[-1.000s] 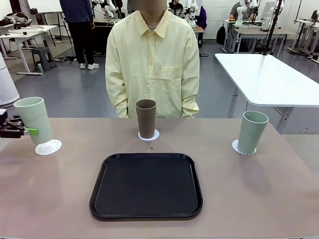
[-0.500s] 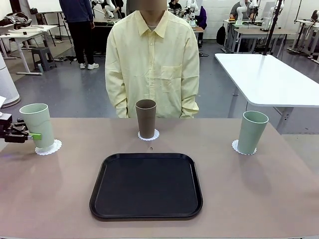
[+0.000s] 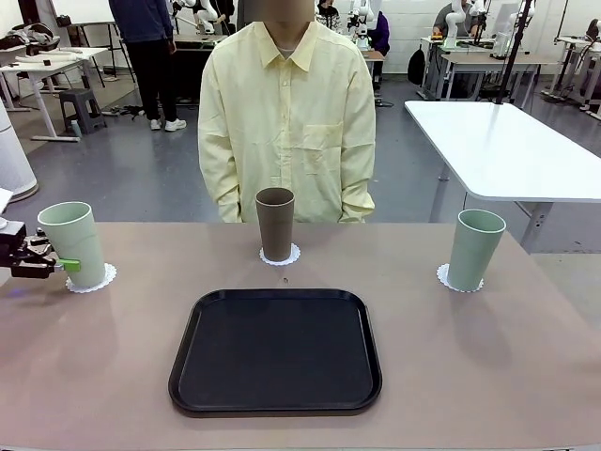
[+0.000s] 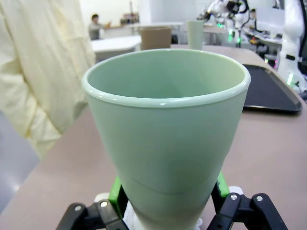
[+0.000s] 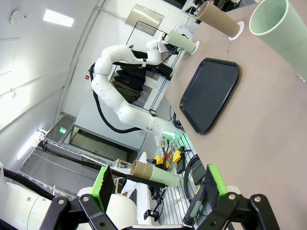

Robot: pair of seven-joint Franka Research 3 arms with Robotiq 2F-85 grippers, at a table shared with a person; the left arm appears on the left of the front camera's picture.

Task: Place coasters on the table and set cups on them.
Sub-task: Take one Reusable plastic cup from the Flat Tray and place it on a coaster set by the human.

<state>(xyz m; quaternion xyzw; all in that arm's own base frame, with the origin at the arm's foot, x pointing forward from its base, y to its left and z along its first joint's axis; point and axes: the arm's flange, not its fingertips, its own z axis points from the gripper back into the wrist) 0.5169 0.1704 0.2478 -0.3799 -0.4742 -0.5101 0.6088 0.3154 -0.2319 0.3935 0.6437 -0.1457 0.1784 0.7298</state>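
Lowered since a second ago, the mint cup (image 3: 75, 242) now sits on its doily (image 3: 91, 278), left end effector (image 3: 64, 265) clamped low; part the fingers gently, retreat sideways.

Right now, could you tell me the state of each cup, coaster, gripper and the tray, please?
Left mint cup: upright on its coaster, gripped.
Brown cup: upright on coaster.
Right mint cup: upright on coaster.
Left gripper: shut on the left mint cup.
Right gripper: open, holding nothing.
Tray: empty.
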